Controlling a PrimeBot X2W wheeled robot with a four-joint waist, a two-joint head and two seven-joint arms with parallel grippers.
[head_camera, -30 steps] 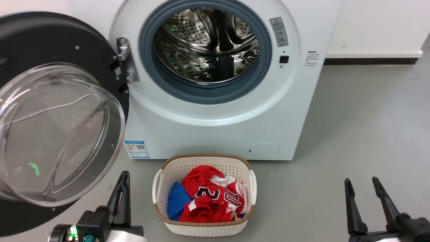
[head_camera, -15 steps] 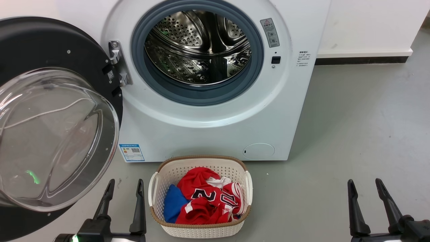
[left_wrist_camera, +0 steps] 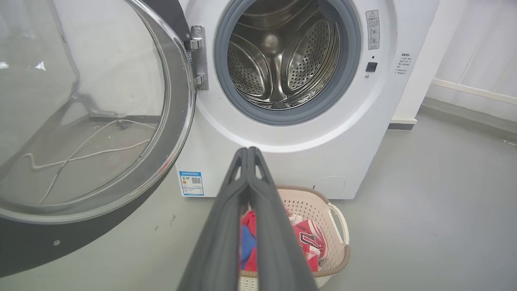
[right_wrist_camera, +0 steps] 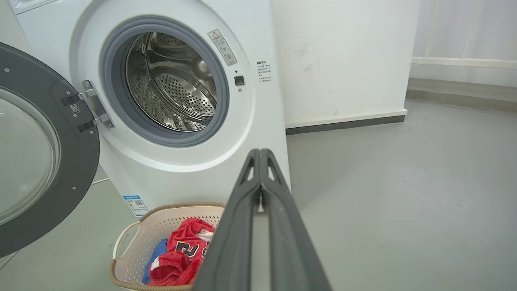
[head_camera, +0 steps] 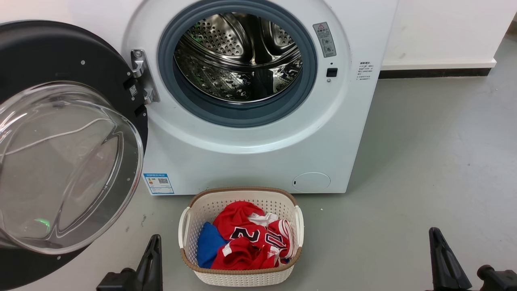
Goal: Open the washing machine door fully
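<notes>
Left gripper [left_wrist_camera: 248, 151] hangs low in front of the washing machine [head_camera: 250, 161], its two dark fingers pressed together at the tips with nothing between them. The right gripper [right_wrist_camera: 260, 152], off the machine's right front corner, is likewise closed and empty. Neither touches the washing machine door [head_camera: 60, 48], which stands wide off the machine's left side on its metal hinge [head_camera: 139, 76], with its black ring and clear glass bowl turned toward the robot. The grey gasket [head_camera: 242, 117] and steel drum [head_camera: 238, 56] are wholly uncovered, and the drum looks empty. A white laundry basket [head_camera: 242, 279] of red and blue clothes sits just before the machine's front. By my reading the opening is essentially done: the door seems at or near the end of its swing, though whether the hinge has travel left cannot be told. At most a final nudge remains.
</notes>
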